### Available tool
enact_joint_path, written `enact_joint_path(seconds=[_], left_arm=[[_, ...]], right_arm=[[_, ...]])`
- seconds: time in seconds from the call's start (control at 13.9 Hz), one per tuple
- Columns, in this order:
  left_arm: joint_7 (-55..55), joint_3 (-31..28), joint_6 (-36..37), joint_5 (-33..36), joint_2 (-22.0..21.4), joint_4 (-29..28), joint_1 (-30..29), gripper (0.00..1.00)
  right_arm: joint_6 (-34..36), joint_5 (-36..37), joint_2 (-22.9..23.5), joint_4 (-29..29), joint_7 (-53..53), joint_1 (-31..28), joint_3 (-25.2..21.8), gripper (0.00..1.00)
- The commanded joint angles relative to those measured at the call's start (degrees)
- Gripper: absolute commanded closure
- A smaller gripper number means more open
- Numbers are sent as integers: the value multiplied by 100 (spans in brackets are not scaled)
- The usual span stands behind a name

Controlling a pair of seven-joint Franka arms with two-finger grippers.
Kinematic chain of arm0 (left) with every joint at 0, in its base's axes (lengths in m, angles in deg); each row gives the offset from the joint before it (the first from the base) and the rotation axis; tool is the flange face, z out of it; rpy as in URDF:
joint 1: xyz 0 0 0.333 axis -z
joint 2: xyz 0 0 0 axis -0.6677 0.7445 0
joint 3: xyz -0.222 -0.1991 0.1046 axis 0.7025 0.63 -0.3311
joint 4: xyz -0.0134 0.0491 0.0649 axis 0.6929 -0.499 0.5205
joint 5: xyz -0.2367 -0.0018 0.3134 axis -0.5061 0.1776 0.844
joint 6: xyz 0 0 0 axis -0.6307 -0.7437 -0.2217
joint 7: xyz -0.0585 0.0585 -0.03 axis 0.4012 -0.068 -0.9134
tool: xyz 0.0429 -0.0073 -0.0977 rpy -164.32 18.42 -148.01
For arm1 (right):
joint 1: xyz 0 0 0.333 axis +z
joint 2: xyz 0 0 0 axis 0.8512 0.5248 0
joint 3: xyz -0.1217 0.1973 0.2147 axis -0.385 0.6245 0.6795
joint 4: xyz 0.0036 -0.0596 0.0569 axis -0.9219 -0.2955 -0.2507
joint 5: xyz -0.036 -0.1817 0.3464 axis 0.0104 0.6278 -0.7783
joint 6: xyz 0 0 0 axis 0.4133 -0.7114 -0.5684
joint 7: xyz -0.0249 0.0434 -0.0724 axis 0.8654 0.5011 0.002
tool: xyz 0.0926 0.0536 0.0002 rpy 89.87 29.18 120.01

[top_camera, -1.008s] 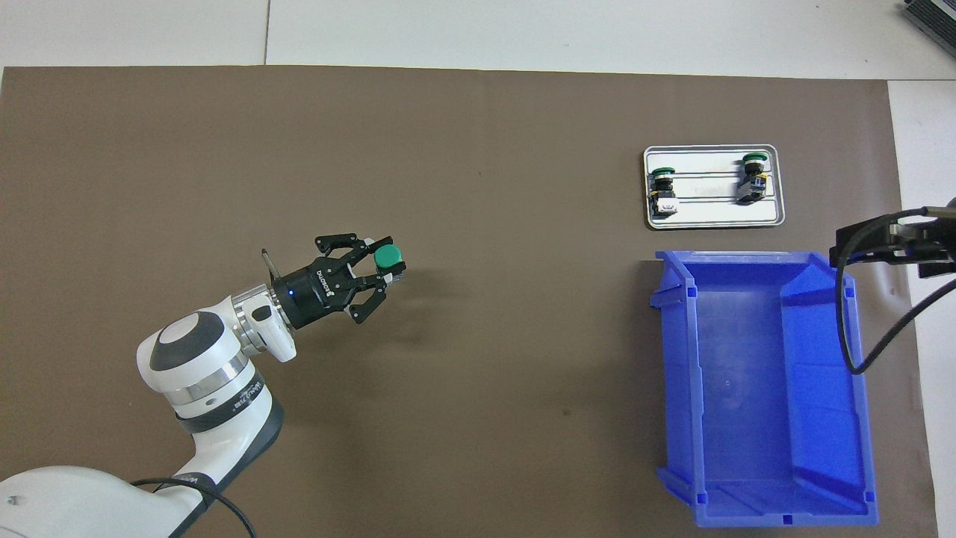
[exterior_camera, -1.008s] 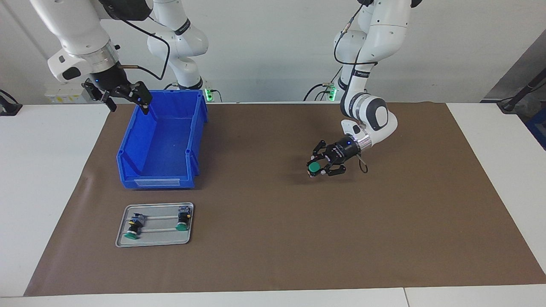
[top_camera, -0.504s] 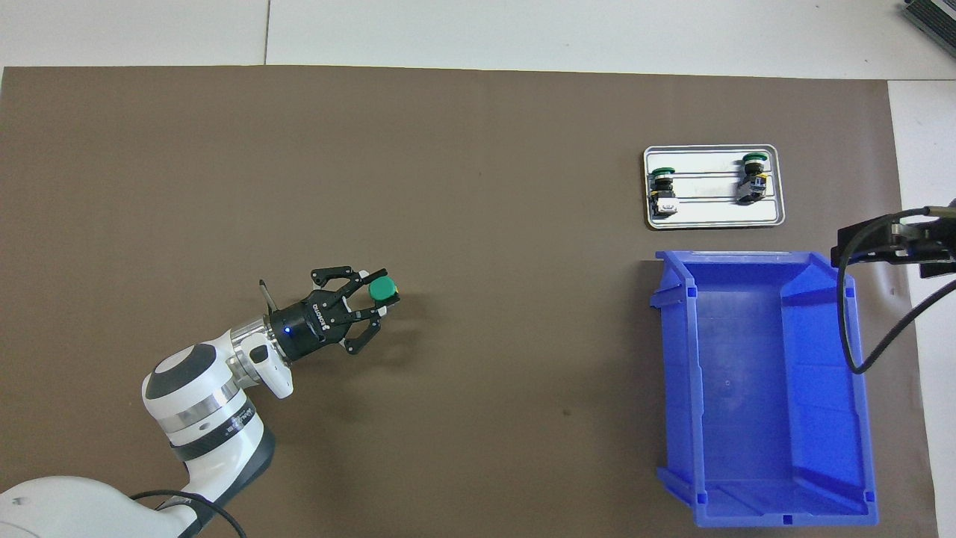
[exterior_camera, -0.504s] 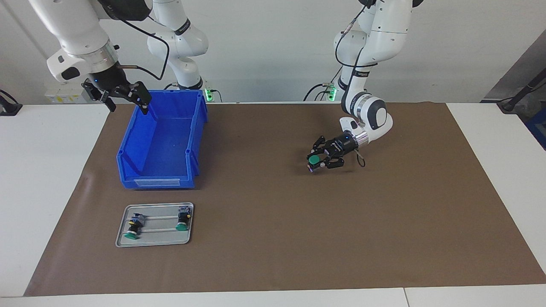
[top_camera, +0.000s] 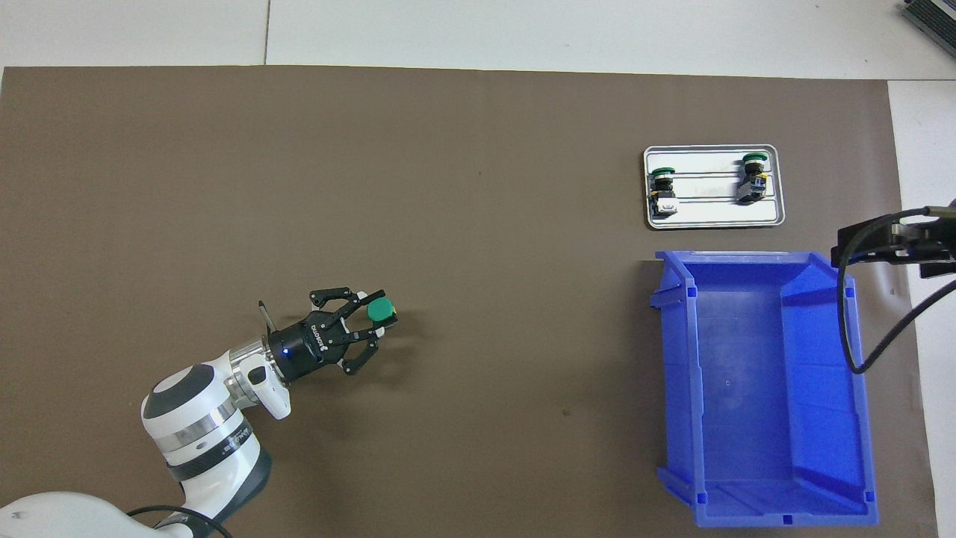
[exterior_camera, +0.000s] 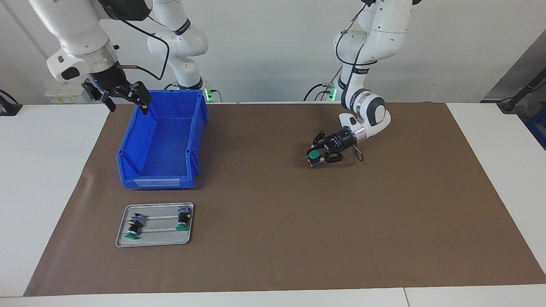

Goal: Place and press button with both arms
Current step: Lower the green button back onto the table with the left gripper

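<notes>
My left gripper (exterior_camera: 316, 157) is shut on a button (exterior_camera: 314, 154) with a round green cap (top_camera: 379, 308) facing up. It holds the button low over the brown mat (exterior_camera: 273, 238), about mid-table toward the left arm's end. I cannot tell whether the button's base touches the mat. My right gripper (exterior_camera: 127, 101) hangs open and empty in the air over the corner of the blue bin (exterior_camera: 162, 145) farthest from the robots. That arm waits.
A small metal tray (exterior_camera: 154, 243) lies on the mat farther from the robots than the bin, with two more green-capped buttons (exterior_camera: 133, 230) (exterior_camera: 182, 222) lying in it. The bin (top_camera: 754, 388) has nothing in it. White tabletop borders the mat.
My left gripper has drawn back toward the robots and come down closer to the mat, still gripping the button. The right arm has hardly moved.
</notes>
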Motion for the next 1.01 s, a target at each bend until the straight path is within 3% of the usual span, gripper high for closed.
enact_joint_path(seconds=[0.0, 0.5, 0.65, 0.72, 0.79, 0.86, 0.94], left_arm=[[702, 0, 116, -183, -170, -246, -77, 100], [711, -8, 63, -174, -169, -308, -7, 100], [711, 0, 10, -165, -161, -299, -7, 91], [711, 0, 19, -165, -169, -299, -24, 71], [711, 0, 27, -165, -169, -299, -33, 44], [711, -8, 10, -165, -169, -290, -51, 27], [702, -8, -42, -165, -143, -290, -25, 21]], right_arm=[[-53, -111, -52, -47, -11, -18, -34, 0], [-61, -111, -52, -47, -2, -9, -34, 0], [-53, -111, -52, -47, -11, -18, -33, 0], [-53, -111, -52, -47, -11, -18, -34, 0], [-61, -111, -52, -47, -11, -18, -34, 0], [-61, -111, -52, -47, -20, -18, -34, 0], [-70, -111, -52, -47, -20, -18, -34, 0]])
